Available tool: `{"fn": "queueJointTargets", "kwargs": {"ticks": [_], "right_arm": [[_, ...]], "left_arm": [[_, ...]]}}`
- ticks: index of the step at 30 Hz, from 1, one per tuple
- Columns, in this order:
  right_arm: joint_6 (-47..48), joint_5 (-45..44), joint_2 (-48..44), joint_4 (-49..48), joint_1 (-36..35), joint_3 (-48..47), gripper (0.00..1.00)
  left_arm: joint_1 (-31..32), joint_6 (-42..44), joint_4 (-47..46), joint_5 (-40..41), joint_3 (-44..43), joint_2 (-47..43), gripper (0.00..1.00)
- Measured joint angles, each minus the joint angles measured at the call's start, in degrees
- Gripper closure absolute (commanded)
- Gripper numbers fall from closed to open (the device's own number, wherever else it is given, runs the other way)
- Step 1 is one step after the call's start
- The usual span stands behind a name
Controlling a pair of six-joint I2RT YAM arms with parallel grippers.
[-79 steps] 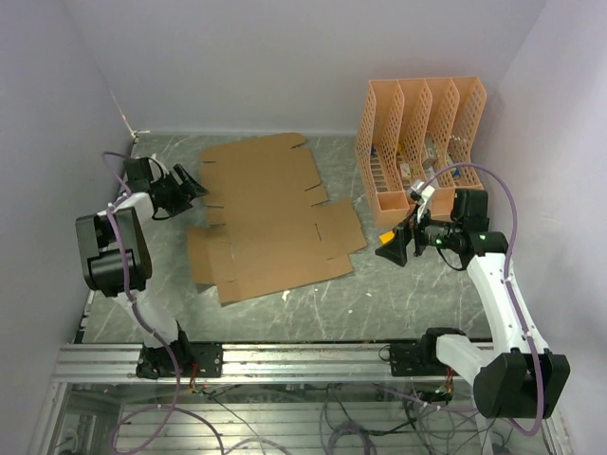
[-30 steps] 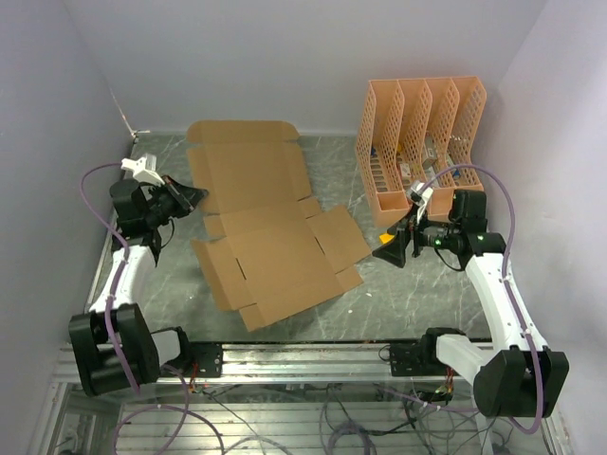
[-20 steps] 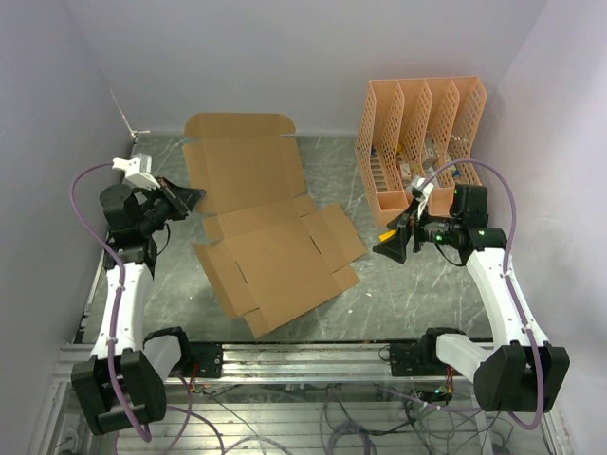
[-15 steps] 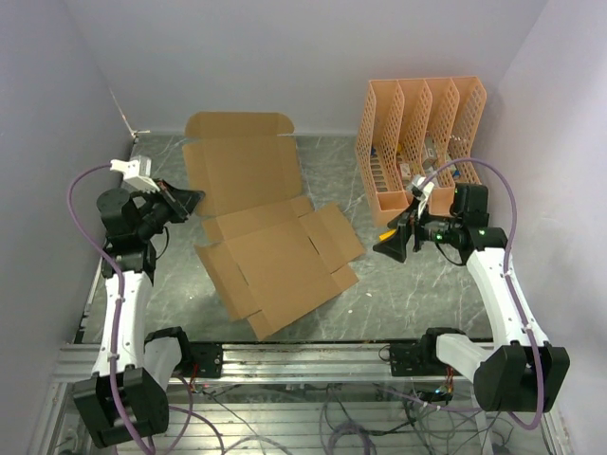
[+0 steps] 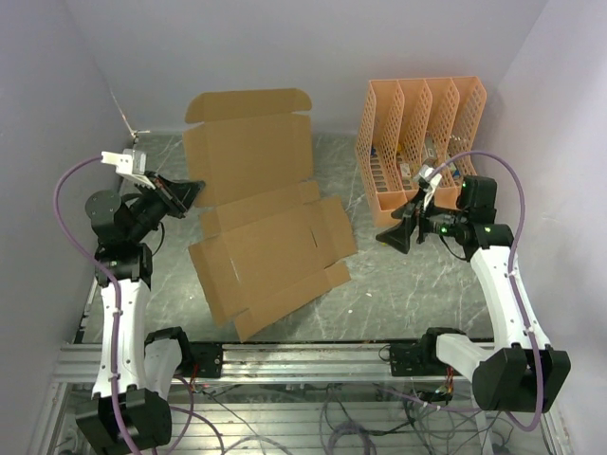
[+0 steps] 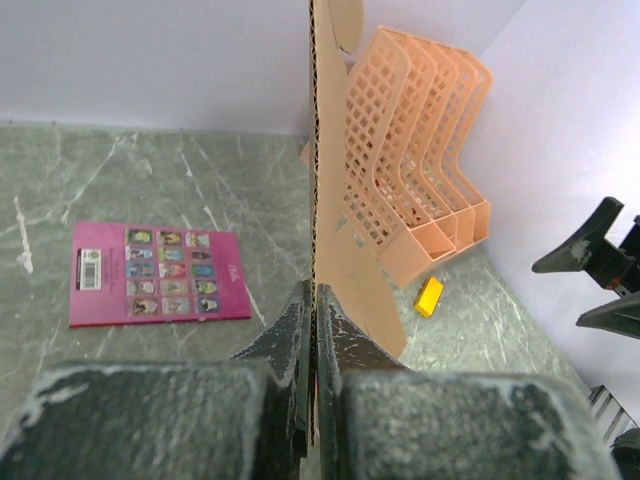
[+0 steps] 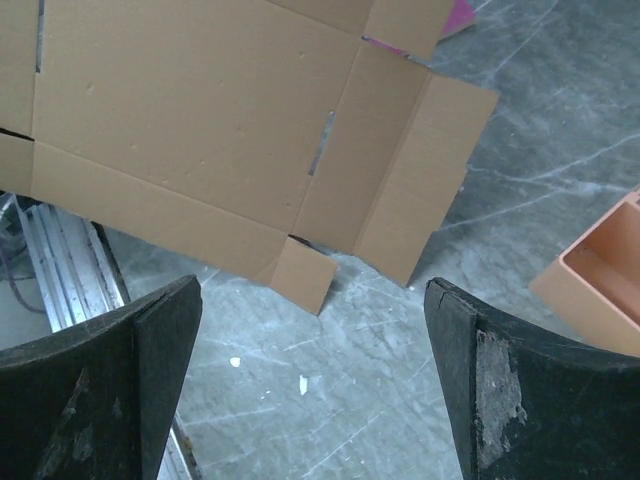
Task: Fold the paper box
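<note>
1. Top external view: at the left of the desk (image 5: 379,294), the left claw (image 5: 193,189) is pinched tight on the left edge of the paper box (image 5: 270,251), above the surface.
2. Left wrist view: the left claw (image 6: 312,300) has both fingers pressed flat against the cardboard, which rises edge-on between them. A pink printed card (image 6: 160,272) lies flat on the desk to the left of the sheet.
3. The paper box sits left of centre. Its far panel, with the rounded flap, stands raised toward the back wall. The nearer panels and side flaps slope down in the air, clear of the desk, with one corner near the front rail (image 5: 313,358).
4. Right of the box, an orange lattice organizer (image 5: 417,142) stands at the back right, apart from the cardboard. A small yellow object (image 6: 429,296) lies by its foot.
5. Furthest right, the right claw (image 5: 391,237) hovers just beside the box's right flap, pointing toward it with a gap between. In the right wrist view its jaws stand wide apart with nothing between them, above the box's flaps and bare desk.
</note>
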State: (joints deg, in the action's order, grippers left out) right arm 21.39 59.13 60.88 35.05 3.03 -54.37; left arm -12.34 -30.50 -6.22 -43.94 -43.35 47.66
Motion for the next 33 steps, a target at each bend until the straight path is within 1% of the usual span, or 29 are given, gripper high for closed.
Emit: {"fn": "queueJointTargets", "kwargs": {"ticks": [9,15,20,24,33], "right_arm": [[-6.10,0.72,-0.13,-8.39,0.74,0.17,0.07],[-8.87,4.00,5.66,-12.33,1.64,1.38,0.08],[-10.86,4.61,8.92,-15.93,1.68,3.61,0.08],[-13.09,4.35,9.92,-22.12,1.68,5.75,0.08],[-15.06,1.25,15.65,-32.57,0.44,5.95,0.10]], "left_arm": [[0.00,-4.17,-7.08,-3.93,-0.09,-0.52,0.93],[0.00,-8.70,-14.16,-7.02,-0.09,-0.68,0.93],[0.00,-14.01,-22.16,-9.18,0.04,-1.49,0.93],[0.00,-19.06,-30.27,-10.43,0.70,-1.42,0.93],[0.00,-30.29,-46.12,-11.41,1.18,0.96,0.93]]}}
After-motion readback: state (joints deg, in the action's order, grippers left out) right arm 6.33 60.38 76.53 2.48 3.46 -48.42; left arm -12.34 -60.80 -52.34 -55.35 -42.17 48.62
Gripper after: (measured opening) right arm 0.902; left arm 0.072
